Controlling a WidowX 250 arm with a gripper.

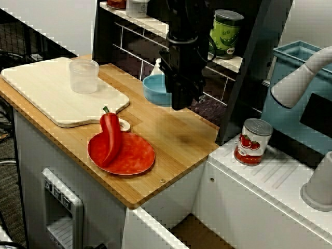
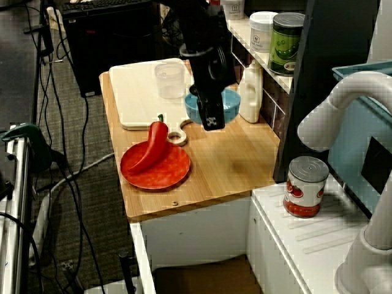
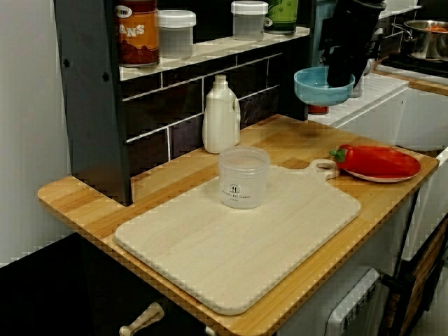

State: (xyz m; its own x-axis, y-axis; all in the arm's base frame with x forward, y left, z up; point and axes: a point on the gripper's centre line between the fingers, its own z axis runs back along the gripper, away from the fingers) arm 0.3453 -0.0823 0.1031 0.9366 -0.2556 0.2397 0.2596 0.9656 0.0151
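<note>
Blue bowl (image 3: 311, 85) | rim clamped in the jaws | hanging above wooden counter (image 3: 280, 136)

Even indoor light, soft shadows, sharp focus, jagged pixelated edges

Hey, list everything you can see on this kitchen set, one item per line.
bowl: one, blue, held in the air over the counter
pepper: one, red, on the plate
plate: one, red, near the counter's edge
board: one, pale wood, on the counter
cup: one, clear, on the board
bottle: one, white, against the tiled wall
tomato can: one, red, on the white worktop
green can: one, on the shelf
jars: two, clear, on the shelf
bin: one, blue, behind the tomato can
counter: one, wood
pincer: one, black, clamped on the bowl's rim
</note>
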